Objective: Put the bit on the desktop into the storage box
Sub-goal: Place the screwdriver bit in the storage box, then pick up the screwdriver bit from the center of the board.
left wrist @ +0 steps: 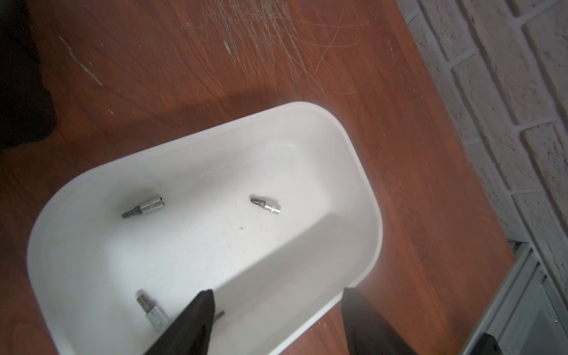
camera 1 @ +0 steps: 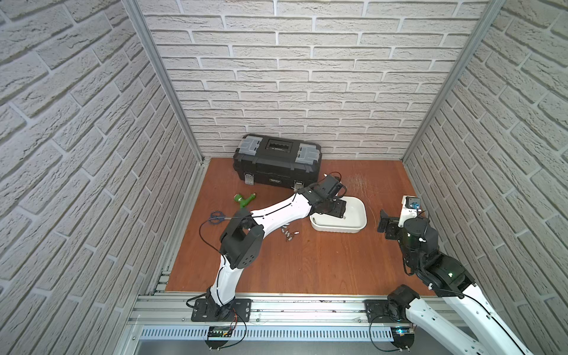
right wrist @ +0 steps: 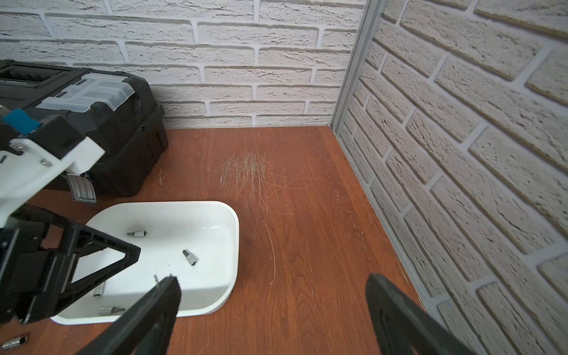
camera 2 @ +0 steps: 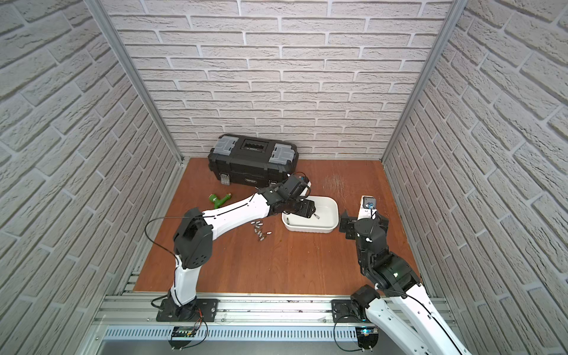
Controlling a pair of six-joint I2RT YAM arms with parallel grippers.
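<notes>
The white storage box (camera 1: 338,229) (camera 2: 307,229) stands on the reddish-brown desktop (camera 1: 307,261), right of centre. My left gripper (camera 1: 339,209) (left wrist: 278,295) hangs over the box's left end, open, with nothing between its fingers. Several silver bits lie in the box: one (left wrist: 143,207), another (left wrist: 266,204), and a third (left wrist: 152,313) next to a finger. A cluster of bits (camera 1: 287,233) (camera 2: 259,230) lies on the desktop left of the box. My right gripper (camera 1: 385,222) (right wrist: 273,282) stays open and empty, right of the box.
A black toolbox (camera 1: 276,159) stands against the back wall behind the box. A green toy drill (camera 1: 244,199) and blue scissors (camera 1: 216,217) lie at the left. Brick walls close three sides; an aluminium rail (camera 1: 292,307) runs along the front.
</notes>
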